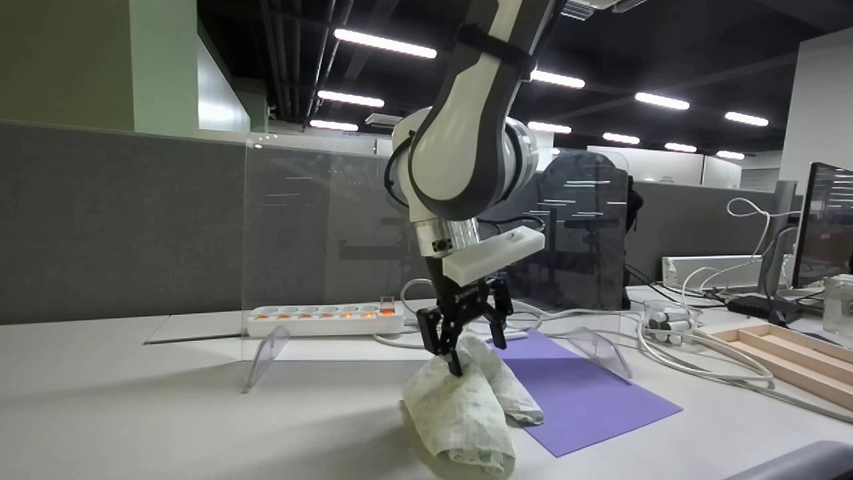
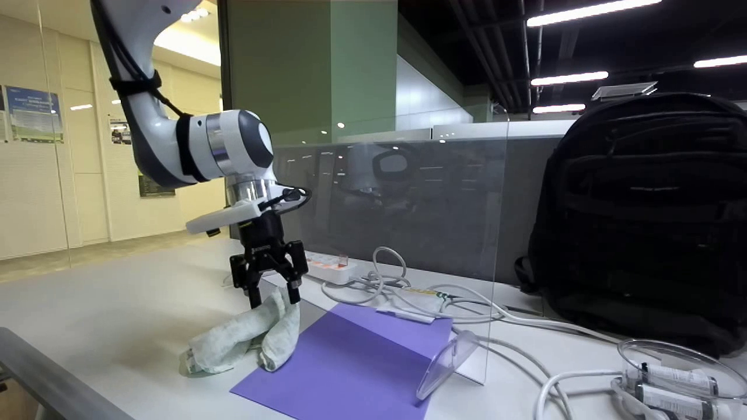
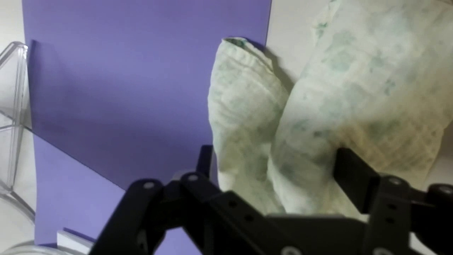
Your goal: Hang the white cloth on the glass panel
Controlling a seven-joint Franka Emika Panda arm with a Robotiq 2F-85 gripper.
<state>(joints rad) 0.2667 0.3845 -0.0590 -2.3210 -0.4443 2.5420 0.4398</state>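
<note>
The cloth [image 1: 460, 413] is gathered directly below the gripper [image 1: 477, 355], bunched into two soft lobes whose upper folds are raised between the fingers. Its off-white fabric is mottled with pale green blotches and creased; in the wrist view a hem is shown at the narrower lobe's end. That lobe is laid partly over the purple sheet [image 1: 586, 400], the wider one on the table [image 1: 100, 413]. The gripper is released, its fingers parted; whether the cloth is touched by them cannot be told. Beyond the gripper, the clear panel [image 1: 320, 220] is stood upright.
</note>
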